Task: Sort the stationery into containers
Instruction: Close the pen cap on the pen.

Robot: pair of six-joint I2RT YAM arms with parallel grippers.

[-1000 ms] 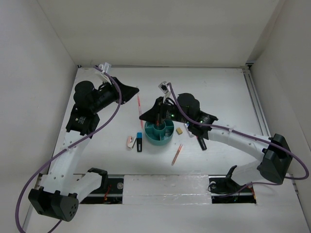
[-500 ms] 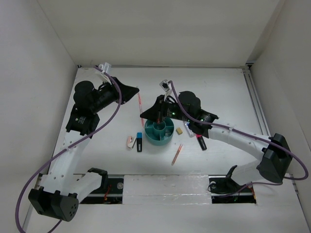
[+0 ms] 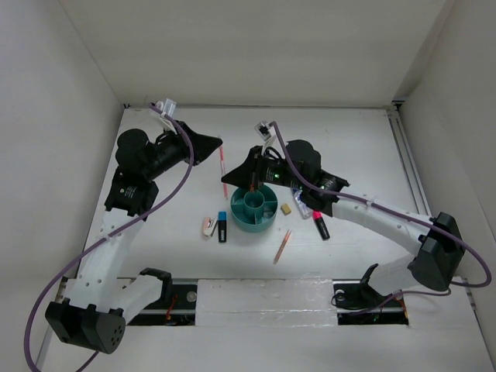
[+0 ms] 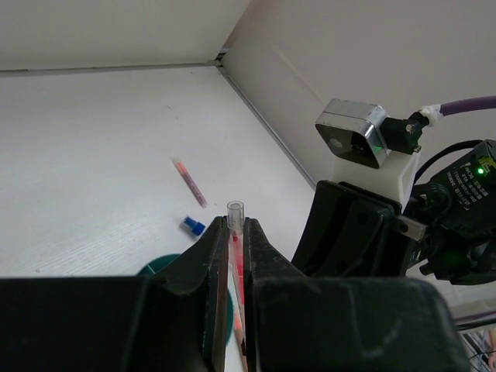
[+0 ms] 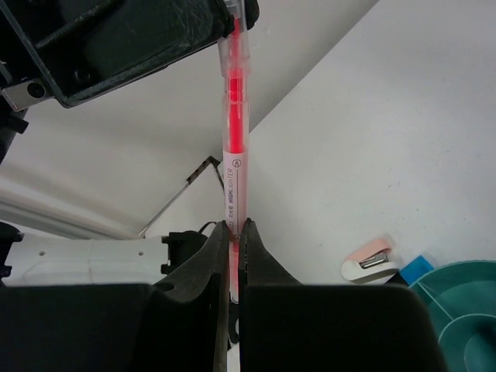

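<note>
White table (image 3: 349,139), both fingers (image 4: 211,298) gripping highlighter (image 5: 235,178)

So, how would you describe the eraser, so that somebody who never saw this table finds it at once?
Find the round teal organizer in the middle of the white table. Just to its right lies the eraser. It is a small tan block, while the pencil nearer the arm bases is long and thin, and the marker further right is black with a pink cap.
</note>
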